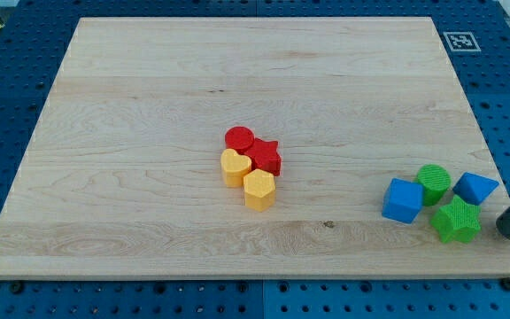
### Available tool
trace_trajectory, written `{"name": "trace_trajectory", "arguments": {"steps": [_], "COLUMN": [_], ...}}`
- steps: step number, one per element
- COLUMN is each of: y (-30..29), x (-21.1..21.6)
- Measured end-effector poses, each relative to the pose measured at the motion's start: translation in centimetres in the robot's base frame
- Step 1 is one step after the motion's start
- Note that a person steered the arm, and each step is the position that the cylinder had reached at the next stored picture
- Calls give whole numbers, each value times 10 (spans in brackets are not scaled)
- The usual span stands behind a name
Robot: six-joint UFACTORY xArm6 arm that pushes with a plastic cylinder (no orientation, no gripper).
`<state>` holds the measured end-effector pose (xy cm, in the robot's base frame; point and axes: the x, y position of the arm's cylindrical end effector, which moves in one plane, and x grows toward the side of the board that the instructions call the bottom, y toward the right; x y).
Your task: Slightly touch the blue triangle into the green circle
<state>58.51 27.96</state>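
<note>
My tip point(509, 232) is showing at the lower right edge of the frame, and the rod above it is getting cut off by the frame's right border, so only a short dark stub is visible. It is a plain rod end with nothing to open or close, so there is no finger state to tell. It is sitting just right of the green star point(456, 220) and below the blue triangle point(476, 188); whether it is touching either one is hard to make out.

The blue triangle is lying in the lower right of the wooden board point(149, 133), right beside the green circle point(433, 182), which is on its left. The two are looking pressed together or nearly so, and the gap is too fine to judge. The blue cube point(403, 200) is sitting left of the green circle, up against it.

Counting now: two blue blocks, two green blocks, all clustering at lower right. In the middle of the frame, two red and two yellow are huddling together: a red cylinder point(239, 139), a red star point(266, 158), a yellow heart point(234, 166) and a yellow hexagon point(258, 189). Eight blocks in all.

A square printed marker point(459, 41) is showing at the upper right, on the blue pegboard point(7, 106) surrounding the board.
</note>
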Motion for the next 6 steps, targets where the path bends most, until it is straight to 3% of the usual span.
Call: {"name": "trace_trajectory", "arguments": {"steps": [1,3,6], "y": [1,-11,-18], "x": [1,-42,-44]}}
